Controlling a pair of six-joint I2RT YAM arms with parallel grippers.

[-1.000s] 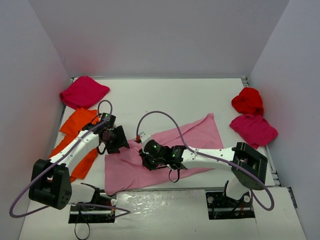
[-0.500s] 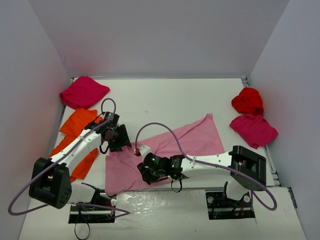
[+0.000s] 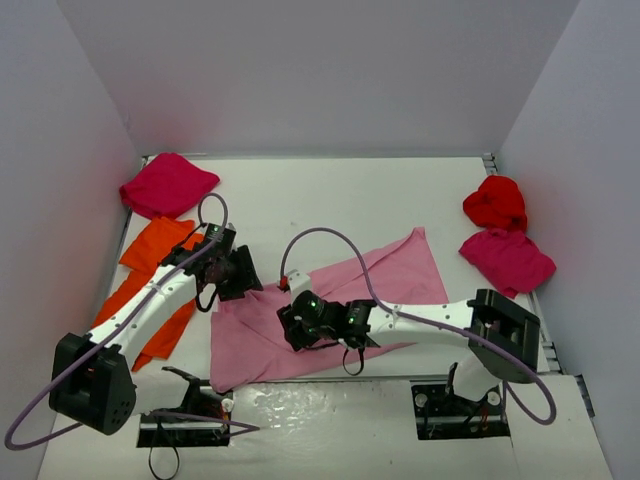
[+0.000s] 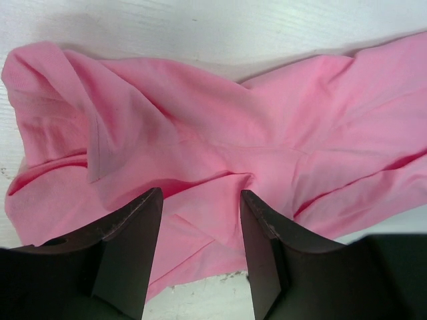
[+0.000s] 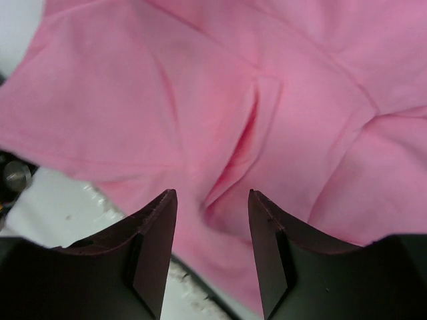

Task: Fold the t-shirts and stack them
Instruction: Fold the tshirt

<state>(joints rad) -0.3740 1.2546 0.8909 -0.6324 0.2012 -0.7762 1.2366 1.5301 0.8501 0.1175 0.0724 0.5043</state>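
The light pink t-shirt (image 3: pixel 390 275) lies spread and rumpled at the middle of the desk (image 3: pixel 350 200), one corner pointing toward the far right; both arms reach onto its near-left part.

The left arm rises from its base at the near-left corner and slants forward and to the right, crossing over the orange t-shirts (image 3: pixel 152 243); its left gripper (image 3: pixel 248 280) sits at the pink cloth's left edge. In the left wrist view that gripper (image 4: pixel 200 200) has its jaws apart, with wrinkled pink cloth lying between and beyond the fingers (image 4: pixel 137 233); nothing is pinched.

The right arm stretches low and nearly level from its base at the near right, running leftward across the shirt's near edge; the right gripper (image 3: pixel 290 328) ends just beside the left one. In the right wrist view it (image 5: pixel 212 200) also stands spread, a raised crease of pink cloth running up from between the fingers (image 5: pixel 155 230).

One magenta t-shirt (image 3: pixel 167 185) lies bunched at the far left; the red t-shirt (image 3: pixel 495 200) and the other magenta t-shirt (image 3: pixel 507 258) lie at the right.
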